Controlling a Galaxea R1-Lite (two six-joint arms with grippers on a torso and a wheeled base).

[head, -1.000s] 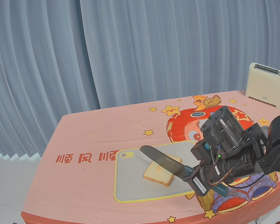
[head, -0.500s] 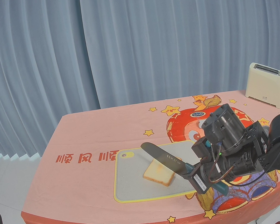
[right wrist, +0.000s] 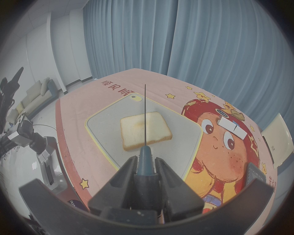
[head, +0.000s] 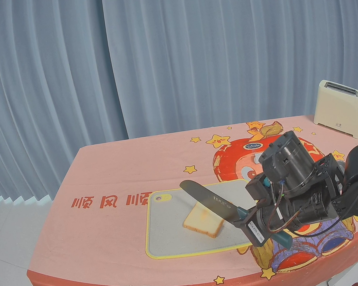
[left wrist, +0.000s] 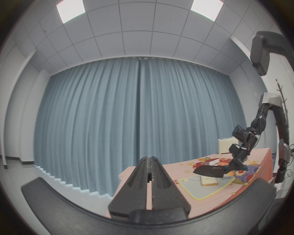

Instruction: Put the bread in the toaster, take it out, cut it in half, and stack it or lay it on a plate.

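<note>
mid-task, at the cutting step: knife (head: 207,201) handle clamped in the right gripper (right wrist: 145,159), blade poised over the bread (head: 201,225) just ahead on the board (head: 170,234) (browned, so likely toasted). not yet cut; halving and plating left. left gripper (left wrist: 150,159) pressed closed, far off.

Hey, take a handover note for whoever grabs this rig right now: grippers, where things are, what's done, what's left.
Right gripper: shut on the knife handle, blade held over the bread's middle.
Left gripper: shut, empty, away from the table.
Bread: one whole slice on the cutting board; toaster at the table's far right corner.
Done: bread is out of the toaster. Left: halve it, plate it.
</note>
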